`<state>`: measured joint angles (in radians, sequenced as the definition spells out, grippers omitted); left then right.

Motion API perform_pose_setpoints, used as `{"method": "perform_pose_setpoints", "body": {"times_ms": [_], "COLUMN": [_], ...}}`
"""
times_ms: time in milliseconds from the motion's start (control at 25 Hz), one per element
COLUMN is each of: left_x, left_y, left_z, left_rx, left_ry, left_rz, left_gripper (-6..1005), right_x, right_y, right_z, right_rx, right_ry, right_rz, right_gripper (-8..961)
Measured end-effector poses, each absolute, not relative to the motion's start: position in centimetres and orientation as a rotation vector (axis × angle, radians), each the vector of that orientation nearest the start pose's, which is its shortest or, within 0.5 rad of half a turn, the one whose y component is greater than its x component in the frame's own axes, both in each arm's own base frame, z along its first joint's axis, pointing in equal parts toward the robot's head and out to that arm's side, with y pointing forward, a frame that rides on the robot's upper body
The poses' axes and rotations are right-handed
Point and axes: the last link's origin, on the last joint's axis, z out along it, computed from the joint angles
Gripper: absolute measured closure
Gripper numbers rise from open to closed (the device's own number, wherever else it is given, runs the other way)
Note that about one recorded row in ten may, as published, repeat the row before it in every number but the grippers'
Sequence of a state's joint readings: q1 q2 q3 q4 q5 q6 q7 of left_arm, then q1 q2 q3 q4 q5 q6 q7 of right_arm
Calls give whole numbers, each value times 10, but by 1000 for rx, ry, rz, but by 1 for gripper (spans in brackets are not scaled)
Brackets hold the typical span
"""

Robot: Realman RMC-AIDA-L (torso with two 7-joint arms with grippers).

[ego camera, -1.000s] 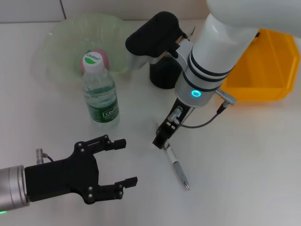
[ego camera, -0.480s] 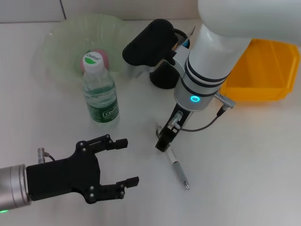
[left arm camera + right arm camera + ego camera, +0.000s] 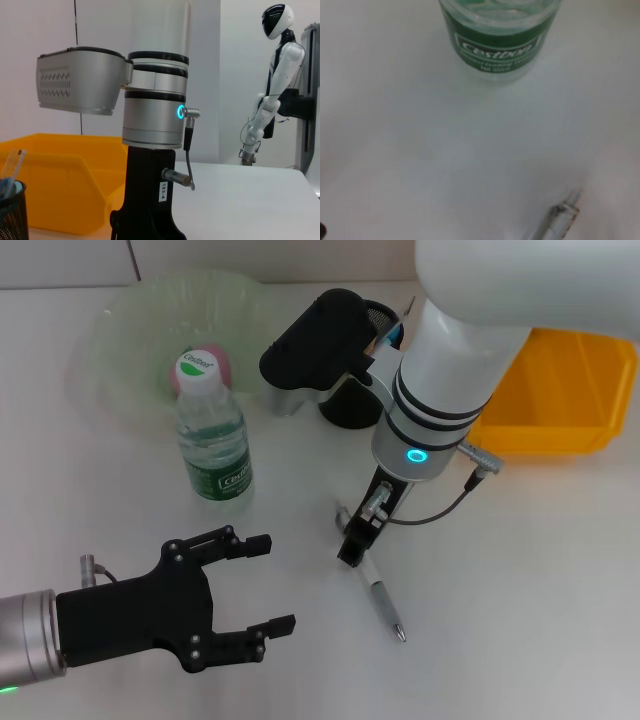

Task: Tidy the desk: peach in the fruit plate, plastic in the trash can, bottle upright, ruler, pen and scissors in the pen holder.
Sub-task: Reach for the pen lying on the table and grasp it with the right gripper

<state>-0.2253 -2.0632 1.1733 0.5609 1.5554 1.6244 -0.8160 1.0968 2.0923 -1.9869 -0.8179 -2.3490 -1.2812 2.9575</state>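
Note:
A pen (image 3: 381,601) lies on the white desk in front of the robot, and its end (image 3: 562,218) shows in the right wrist view. My right gripper (image 3: 352,545) hangs straight over the pen's far end. My left gripper (image 3: 276,582) hovers open and empty at the lower left. The green-labelled bottle (image 3: 212,435) (image 3: 500,30) stands upright. Behind it the pink peach (image 3: 207,366) rests in the translucent green fruit plate (image 3: 125,315). The black mesh pen holder (image 3: 345,405) (image 3: 10,210) holds a clear ruler (image 3: 13,161) and something blue. The plastic is out of view.
The yellow trash can (image 3: 560,380) (image 3: 65,185) sits at the back right. The right arm's forearm (image 3: 460,350) and wrist camera housing (image 3: 310,340) hang over the pen holder. A white humanoid figure (image 3: 272,85) stands far off.
The right arm has shifted slightly rightward, bringing its gripper closer over the pen's end. The left gripper, bottle and pen stay where they were.

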Motion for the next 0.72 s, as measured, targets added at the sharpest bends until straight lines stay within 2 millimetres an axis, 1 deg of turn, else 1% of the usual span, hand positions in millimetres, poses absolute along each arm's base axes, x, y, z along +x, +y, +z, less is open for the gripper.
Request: {"method": "perform_pose_setpoints", "body": {"times_ms": [160,480,680,720], "left_x": [-289,-288,-287,-287], "left_y": [227,228,230,230], "left_z": [-40,-41,-41,-41], "left_rx": [-2765,-2769,-2772,-2772], "left_ry": [-161,-155,-148,-147], "left_rz": [-882,-881,-882,-882], "left_gripper": [188,188,188,188], "right_x": [107,109,111,111], "right_y": [355,355,355,355], "right_z": [-125,-125,-124,-124], "right_rx": [-2631,-2625,-2617,-2617], "right_ry": [799,804,814,815], "right_rz": [-886,-899,-922,-925], "right_gripper": [194,411,650,650]}}
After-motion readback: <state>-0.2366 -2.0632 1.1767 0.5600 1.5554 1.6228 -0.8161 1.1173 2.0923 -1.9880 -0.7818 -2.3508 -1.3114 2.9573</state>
